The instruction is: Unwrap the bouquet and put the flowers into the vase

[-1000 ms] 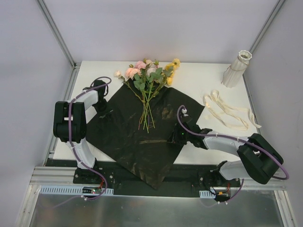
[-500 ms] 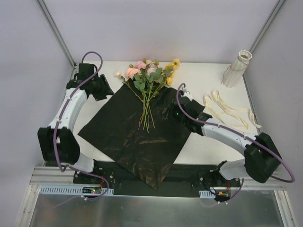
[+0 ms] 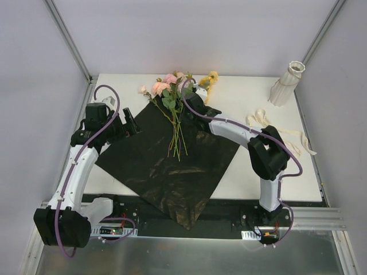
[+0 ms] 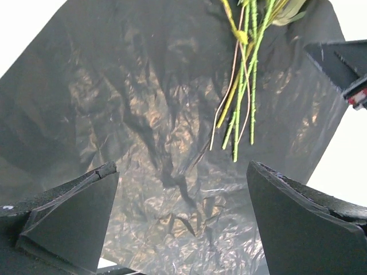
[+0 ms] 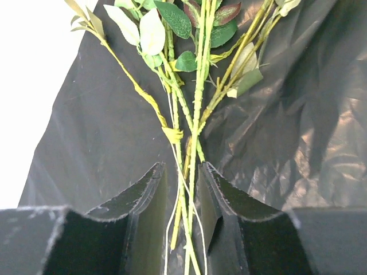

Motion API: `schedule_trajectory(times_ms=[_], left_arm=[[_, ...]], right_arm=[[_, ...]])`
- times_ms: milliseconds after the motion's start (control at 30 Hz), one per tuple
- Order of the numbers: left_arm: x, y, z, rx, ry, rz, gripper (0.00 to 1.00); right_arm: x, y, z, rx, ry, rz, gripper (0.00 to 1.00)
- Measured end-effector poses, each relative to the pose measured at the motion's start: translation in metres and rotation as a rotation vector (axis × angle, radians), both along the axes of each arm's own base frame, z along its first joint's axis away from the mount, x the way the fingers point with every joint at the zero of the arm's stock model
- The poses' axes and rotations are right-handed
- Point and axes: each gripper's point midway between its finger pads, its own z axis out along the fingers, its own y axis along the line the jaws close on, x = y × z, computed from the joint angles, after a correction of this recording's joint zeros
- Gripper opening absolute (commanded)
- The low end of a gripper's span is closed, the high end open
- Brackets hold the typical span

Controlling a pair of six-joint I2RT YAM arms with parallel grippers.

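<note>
Left fingers [image 4: 69, 223] gape wide, empty — right fingers [image 5: 143, 212] narrowly straddle the flowers [image 5: 198, 103], grip unclear.

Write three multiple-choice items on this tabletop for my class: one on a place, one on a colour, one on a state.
1. Where does the vase stand?
A) at the far right corner of the table
B) between the arm bases
C) at the far left corner

2. What colour is the loose ribbon?
A) red
B) cream
C) blue

3. How is the left end effector?
A) shut on a stem
B) shut on the ribbon
C) open, holding nothing

Key:
1. A, the vase stands upright by the far right edge.
2. B, the ribbon lies pale cream on the white table.
3. C, its fingers stand wide apart, with only the black sheet between them.
</note>
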Motion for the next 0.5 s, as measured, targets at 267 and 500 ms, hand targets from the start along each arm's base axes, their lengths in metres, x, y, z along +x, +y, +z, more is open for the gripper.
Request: schedule_trajectory(times_ms=[267, 500], left_arm=[[-0.005, 0.008, 0.007, 0.026, -0.061, 0.044, 0.96], [-0.008, 0.013, 0.026, 0.039, -0.142, 0.067, 0.96]], right_arm=[[0.025, 0.033, -0.033, -0.038, 0.037, 0.068, 0.36], [0.039, 0.055, -0.050, -0.139, -0.006, 0.211, 0.36]])
